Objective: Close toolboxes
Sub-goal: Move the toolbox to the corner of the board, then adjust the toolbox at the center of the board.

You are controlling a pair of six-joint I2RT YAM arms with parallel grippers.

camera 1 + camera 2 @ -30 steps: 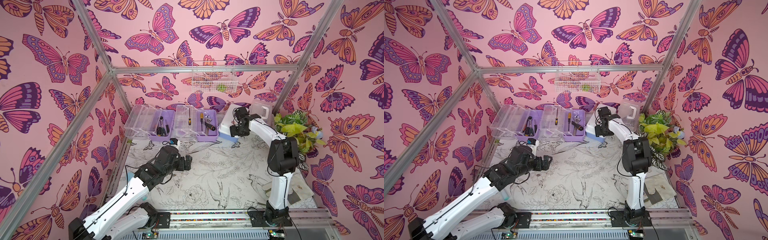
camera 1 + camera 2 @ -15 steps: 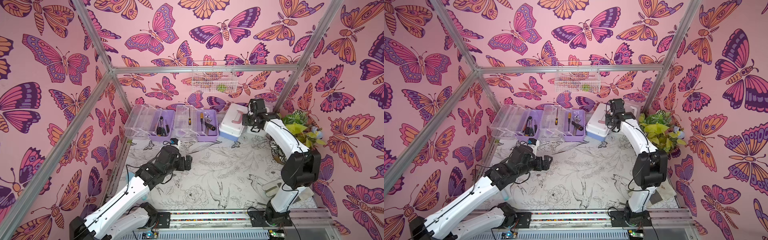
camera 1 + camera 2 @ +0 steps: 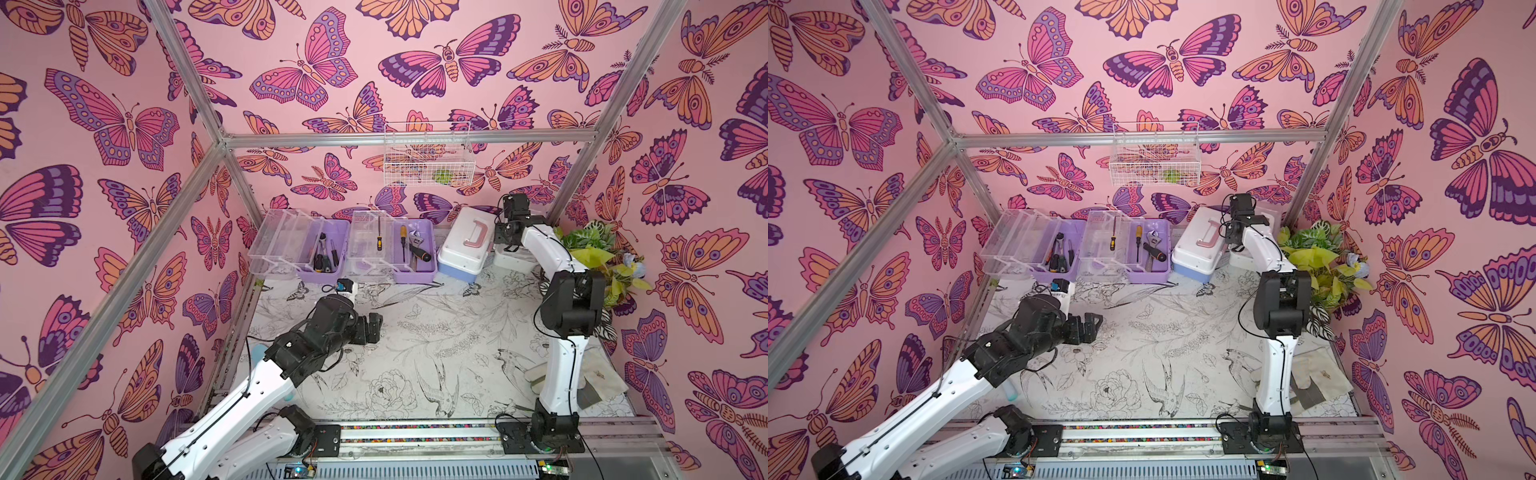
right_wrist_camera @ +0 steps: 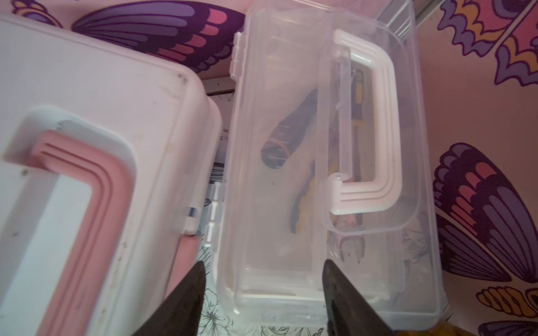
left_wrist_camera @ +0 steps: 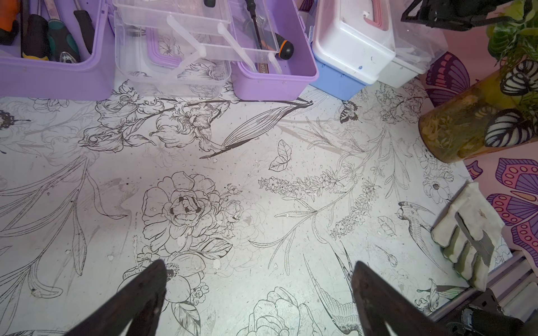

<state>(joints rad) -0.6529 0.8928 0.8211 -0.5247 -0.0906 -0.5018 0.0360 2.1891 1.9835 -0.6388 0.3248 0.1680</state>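
Along the far edge of the surface (image 3: 436,332), the first purple toolbox (image 3: 320,277) at 11 o'clock and the second purple toolbox (image 3: 415,277) at 12 lie open; the light blue toolbox (image 3: 465,249) at 1 o'clock is closed. The right gripper (image 4: 262,261), jaws partly apart and empty, hangs over the white toolbox (image 4: 276,203) at 2 o'clock. The left gripper (image 5: 259,264) hovers spread wide, empty, towards 9 o'clock

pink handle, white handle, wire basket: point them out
pink handle (image 4: 112,209): right wrist view, long bar
white handle (image 4: 387,131): right wrist view, long bar
wire basket (image 3: 415,170): a top view, front mesh

A wire basket (image 3: 409,166), a potted plant (image 3: 598,253), perhaps 1 glove (image 5: 465,232).
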